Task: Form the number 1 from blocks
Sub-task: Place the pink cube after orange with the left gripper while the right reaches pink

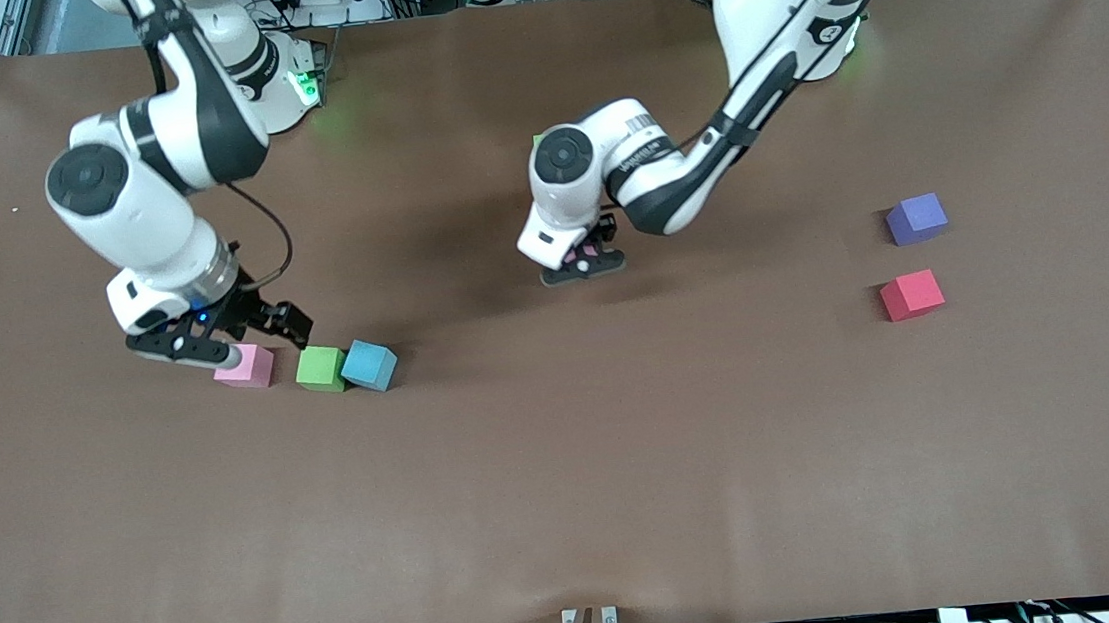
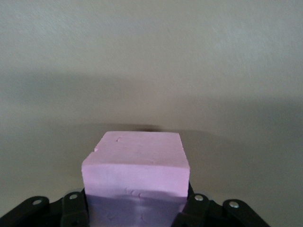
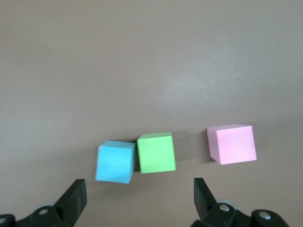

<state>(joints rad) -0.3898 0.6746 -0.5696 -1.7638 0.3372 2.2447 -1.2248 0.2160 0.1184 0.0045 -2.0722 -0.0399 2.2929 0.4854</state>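
Hovering spread-fingered, the right gripper (image 1: pixel 231 342) hangs over a pink block (image 1: pixel 244 366), green block (image 1: pixel 321 368) and blue block (image 1: pixel 368 365) on the table (image 1: pixel 570 491). Mid-table, the left gripper (image 1: pixel 582 261) clamps another pink block (image 2: pixel 136 165), apparently placing it; the next move calls for lowering and releasing. A red block (image 1: pixel 910 294) waits near the left arm's edge.

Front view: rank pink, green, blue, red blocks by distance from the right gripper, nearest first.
From the right gripper, open, raised at the right arm's end:
1. Pink block, below its fingers.
2. Green block, beside the pink, toward the table's middle.
3. Blue block, touching the green.
4. Red block, at the left arm's end.
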